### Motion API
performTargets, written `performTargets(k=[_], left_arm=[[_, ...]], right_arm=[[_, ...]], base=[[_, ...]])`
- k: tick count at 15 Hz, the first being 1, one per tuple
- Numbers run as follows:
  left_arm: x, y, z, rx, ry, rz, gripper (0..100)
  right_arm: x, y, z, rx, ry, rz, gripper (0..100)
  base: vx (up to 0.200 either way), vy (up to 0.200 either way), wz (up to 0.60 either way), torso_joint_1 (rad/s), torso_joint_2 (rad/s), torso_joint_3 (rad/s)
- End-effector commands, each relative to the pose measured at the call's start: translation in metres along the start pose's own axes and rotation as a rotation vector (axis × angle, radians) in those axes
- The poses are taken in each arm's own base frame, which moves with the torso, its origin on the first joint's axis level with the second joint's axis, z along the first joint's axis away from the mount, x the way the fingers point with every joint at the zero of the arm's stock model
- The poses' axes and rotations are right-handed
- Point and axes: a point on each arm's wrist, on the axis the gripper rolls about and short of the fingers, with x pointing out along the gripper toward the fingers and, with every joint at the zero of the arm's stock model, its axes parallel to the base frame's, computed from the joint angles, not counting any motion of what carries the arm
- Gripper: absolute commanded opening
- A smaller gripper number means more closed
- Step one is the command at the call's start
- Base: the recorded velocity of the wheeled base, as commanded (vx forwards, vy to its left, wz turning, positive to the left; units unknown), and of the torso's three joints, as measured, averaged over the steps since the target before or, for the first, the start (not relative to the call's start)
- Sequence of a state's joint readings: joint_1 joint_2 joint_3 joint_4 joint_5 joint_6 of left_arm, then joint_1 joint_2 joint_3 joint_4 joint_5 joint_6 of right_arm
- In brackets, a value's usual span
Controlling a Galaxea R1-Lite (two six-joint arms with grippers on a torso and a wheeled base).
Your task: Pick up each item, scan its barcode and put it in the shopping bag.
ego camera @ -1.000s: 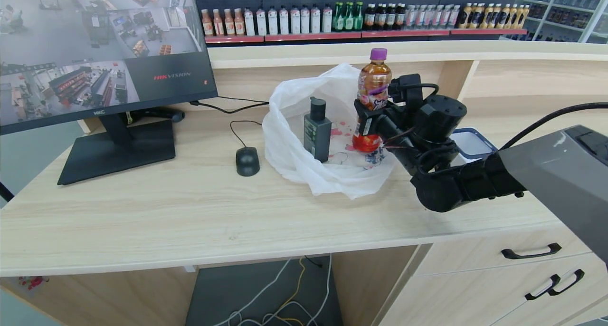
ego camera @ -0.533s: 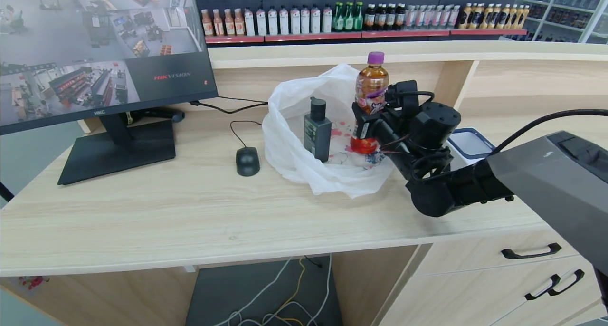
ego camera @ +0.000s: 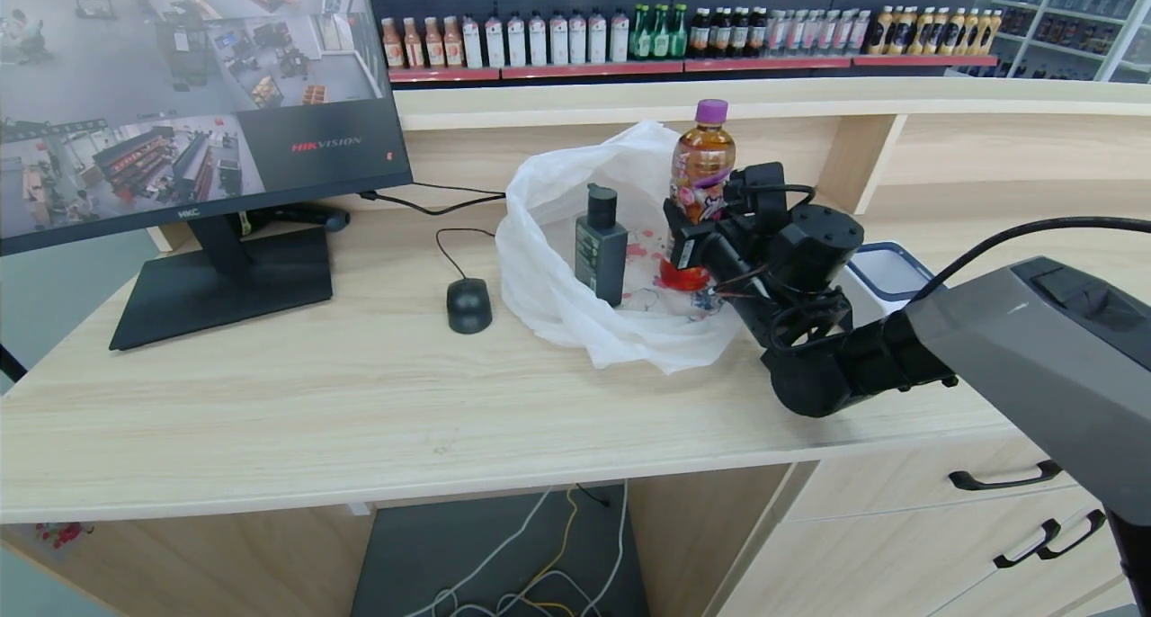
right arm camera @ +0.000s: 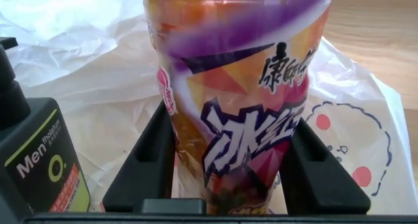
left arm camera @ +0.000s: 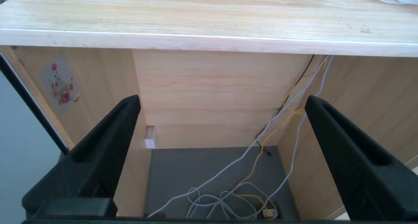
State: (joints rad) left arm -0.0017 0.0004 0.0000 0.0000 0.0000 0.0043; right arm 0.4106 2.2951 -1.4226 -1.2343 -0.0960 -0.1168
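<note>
An amber drink bottle (ego camera: 701, 181) with a purple cap stands upright over the open white shopping bag (ego camera: 575, 311), my right gripper (ego camera: 688, 239) shut on its middle. The right wrist view shows the bottle (right arm camera: 241, 100) between both fingers (right arm camera: 147, 155), with the bag (right arm camera: 85, 67) spread underneath. A dark bottle (ego camera: 601, 248) with a pump cap stands inside the bag, just left of the held one, and its dark body (right arm camera: 39, 165) sits beside the gripper. My left gripper (left arm camera: 222, 159) is held open in front of the counter edge, nothing between its fingers.
A monitor (ego camera: 189, 95) on its stand and a black mouse (ego camera: 468, 305) occupy the counter's left side. A white box with a blue rim (ego camera: 886, 275) sits behind my right arm. Cables (left arm camera: 261, 159) hang under the counter (ego camera: 270, 401). Drawers (ego camera: 998, 500) lie at lower right.
My right gripper has carried the drink bottle slightly left and lower, closer to the dark bottle in the bag.
</note>
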Motion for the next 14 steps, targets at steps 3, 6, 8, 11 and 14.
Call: performTargets(k=[3, 6, 8, 11, 14], left_arm=[[0.000, 0.000, 0.000, 0.000, 0.000, 0.000, 100], [0.000, 0.000, 0.000, 0.000, 0.000, 0.002, 100], [0.000, 0.000, 0.000, 0.000, 0.000, 0.000, 100], [0.000, 0.000, 0.000, 0.000, 0.000, 0.000, 100], [0.000, 0.000, 0.000, 0.000, 0.000, 0.000, 100]], right_arm=[[0.000, -0.003, 0.001, -0.019, 0.000, -0.004, 100], [0.000, -0.004, 0.004, -0.034, -0.009, -0.006, 100], [0.000, -0.004, 0.011, -0.034, -0.021, -0.006, 100], [-0.006, 0.003, 0.038, -0.029, -0.063, 0.008, 100], [-0.028, 0.003, 0.074, -0.019, -0.081, 0.023, 100]], base=[[0.000, 0.000, 0.00, 0.000, 0.00, 0.000], [0.000, 0.000, 0.00, 0.000, 0.00, 0.000], [0.000, 0.000, 0.00, 0.000, 0.00, 0.000], [0.000, 0.000, 0.00, 0.000, 0.00, 0.000], [0.000, 0.000, 0.00, 0.000, 0.00, 0.000]])
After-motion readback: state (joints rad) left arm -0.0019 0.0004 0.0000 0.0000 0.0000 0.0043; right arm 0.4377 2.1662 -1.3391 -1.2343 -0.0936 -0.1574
